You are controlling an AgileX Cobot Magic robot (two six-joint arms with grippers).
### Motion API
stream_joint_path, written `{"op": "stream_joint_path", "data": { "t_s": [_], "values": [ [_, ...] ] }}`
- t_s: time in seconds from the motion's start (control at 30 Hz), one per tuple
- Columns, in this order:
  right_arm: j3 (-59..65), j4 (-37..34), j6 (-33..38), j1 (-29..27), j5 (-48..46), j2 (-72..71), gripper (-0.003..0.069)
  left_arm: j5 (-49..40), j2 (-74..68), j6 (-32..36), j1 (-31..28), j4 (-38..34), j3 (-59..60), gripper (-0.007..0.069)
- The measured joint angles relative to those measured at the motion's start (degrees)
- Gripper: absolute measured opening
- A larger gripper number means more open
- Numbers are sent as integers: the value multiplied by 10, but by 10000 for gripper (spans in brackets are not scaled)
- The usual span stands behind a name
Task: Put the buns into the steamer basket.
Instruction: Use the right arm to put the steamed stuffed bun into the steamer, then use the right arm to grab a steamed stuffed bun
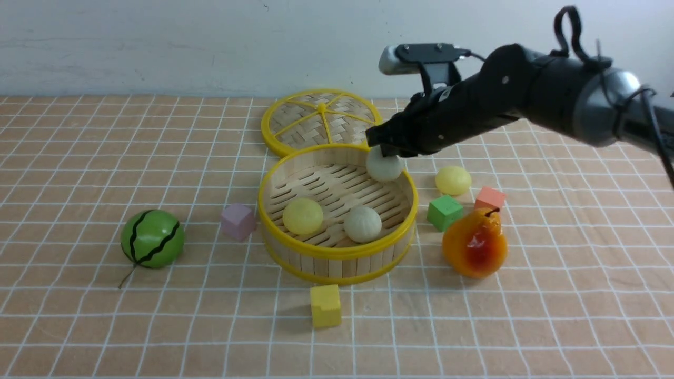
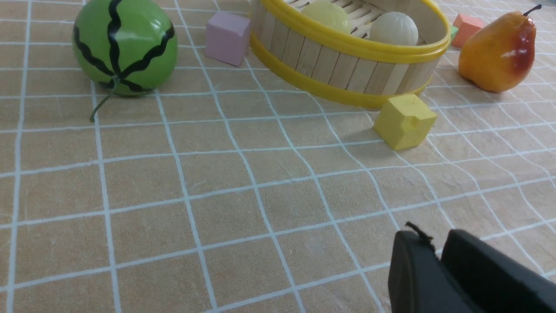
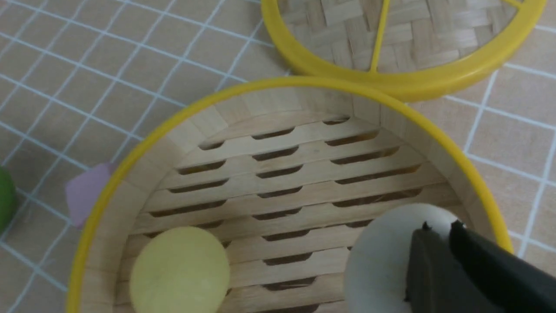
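Observation:
The steamer basket stands mid-table with a pale yellow bun and a cream bun on its slatted floor. A second cream bun is at the basket's back right, just inside the rim, in my right gripper. In the right wrist view that gripper has its jaws almost together, gripping this bun. The bun is held between them. Another yellow bun lies on the table right of the basket. My left gripper is slightly open and empty, low over bare cloth.
The woven lid lies behind the basket, touching it. A green cube, an orange cube and an orange pear stand to the right. A pink cube and a watermelon ball are left, a yellow cube in front.

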State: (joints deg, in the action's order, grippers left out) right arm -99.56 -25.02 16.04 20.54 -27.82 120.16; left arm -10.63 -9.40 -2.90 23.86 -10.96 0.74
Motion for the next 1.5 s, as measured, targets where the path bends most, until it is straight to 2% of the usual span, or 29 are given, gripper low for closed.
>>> {"op": "stream_joint_path", "data": {
  "t_s": [0.1, 0.27, 0.3, 0.33, 0.43, 0.5, 0.63, 0.73, 0.93, 1.5],
  "values": [
    [-1, -3, 0, 0, 34, 40, 133, -1, 0, 0, 0, 0, 0, 99],
    [-1, -31, 1, 0, 48, 59, 330, -1, 0, 0, 0, 0, 0, 103],
    [-2, -32, 1, 0, 48, 59, 338, -1, 0, 0, 0, 0, 0, 103],
    [-4, -34, 1, 0, 47, 56, 399, -1, 0, 0, 0, 0, 0, 103],
    [-7, -33, 1, 0, 33, 39, 478, -1, 0, 0, 0, 0, 0, 103],
    [-7, -20, 1, -4, 11, 15, 503, -1, 0, 0, 0, 0, 0, 103],
    [-11, 23, 1, -23, -29, -20, 495, -1, 0, 0, 0, 0, 0, 103],
    [-13, 65, -36, -62, -60, -16, 434, -1, 0, 0, 0, 0, 0, 103],
    [-13, 75, -92, -105, -52, 28, 367, -1, 0, 0, 0, 0, 0, 103],
    [-19, 69, -84, -108, 50, 85, 358, -2, 0, 0, 0, 0, 0, 106]
  ]
}}
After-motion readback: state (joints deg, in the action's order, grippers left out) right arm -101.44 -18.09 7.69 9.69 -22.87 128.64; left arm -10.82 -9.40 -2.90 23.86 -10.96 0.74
